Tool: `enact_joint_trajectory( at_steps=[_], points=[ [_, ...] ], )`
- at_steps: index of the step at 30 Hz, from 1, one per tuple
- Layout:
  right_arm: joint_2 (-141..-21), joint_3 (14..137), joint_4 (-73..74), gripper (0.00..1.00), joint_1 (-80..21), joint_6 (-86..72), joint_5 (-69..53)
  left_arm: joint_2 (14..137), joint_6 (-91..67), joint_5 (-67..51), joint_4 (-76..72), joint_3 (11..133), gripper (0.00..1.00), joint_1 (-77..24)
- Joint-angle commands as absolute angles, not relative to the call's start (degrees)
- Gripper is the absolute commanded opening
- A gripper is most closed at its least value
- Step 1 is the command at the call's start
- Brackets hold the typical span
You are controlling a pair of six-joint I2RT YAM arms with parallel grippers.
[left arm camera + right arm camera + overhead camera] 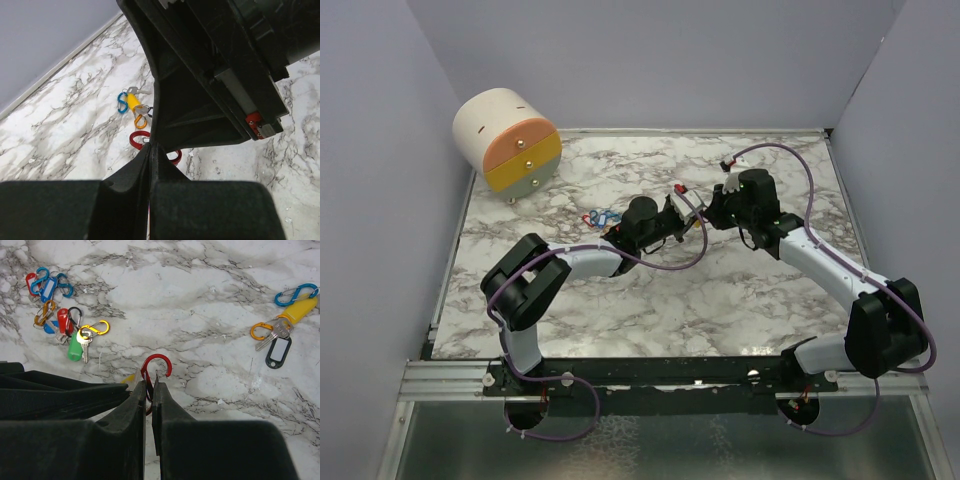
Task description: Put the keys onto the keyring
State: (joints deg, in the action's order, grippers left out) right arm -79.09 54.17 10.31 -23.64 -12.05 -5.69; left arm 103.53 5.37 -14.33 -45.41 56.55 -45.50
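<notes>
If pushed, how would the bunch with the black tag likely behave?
The bunch would probably drag and splay rather than slide as one, being loosely linked by an orange clip. Its black tag looks thin plastic, likely light.

I work over a white surface of grey-veined marble pattern. At its far left corner stands a cream cylindrical drawer box with orange and yellow fronts. A heap of coloured plastic key tags, metal keys and wire clips lies well apart from a smaller bunch with yellow and black tags.
</notes>
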Motion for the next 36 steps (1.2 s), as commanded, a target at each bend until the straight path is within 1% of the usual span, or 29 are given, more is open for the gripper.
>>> enact_joint_trajectory(
  at_steps=[1, 24, 29, 36],
  points=[
    [-79.3, 55.9, 10.5, 0.01, -24.0, -11.5, -6.3, 103.8, 5.8, -16.8, -47.5, 57.8, 0.00, -45.5],
    [-78.1, 55.5, 10.0, 0.01, -24.0, -13.8, -4.2, 102.6, 5.7, -18.8, -48.2, 54.8, 0.00, -46.4],
    [-77.4, 55.2, 9.7, 0.03, -24.0, -14.2, -3.9, 102.6, 5.7, -18.6, -48.3, 54.8, 0.00, -46.4],
    [-77.0, 54.9, 9.6, 0.04, -24.0, -14.5, -3.1, 102.7, 5.7, -18.5, -48.4, 54.8, 0.00, -46.4]
  ],
)
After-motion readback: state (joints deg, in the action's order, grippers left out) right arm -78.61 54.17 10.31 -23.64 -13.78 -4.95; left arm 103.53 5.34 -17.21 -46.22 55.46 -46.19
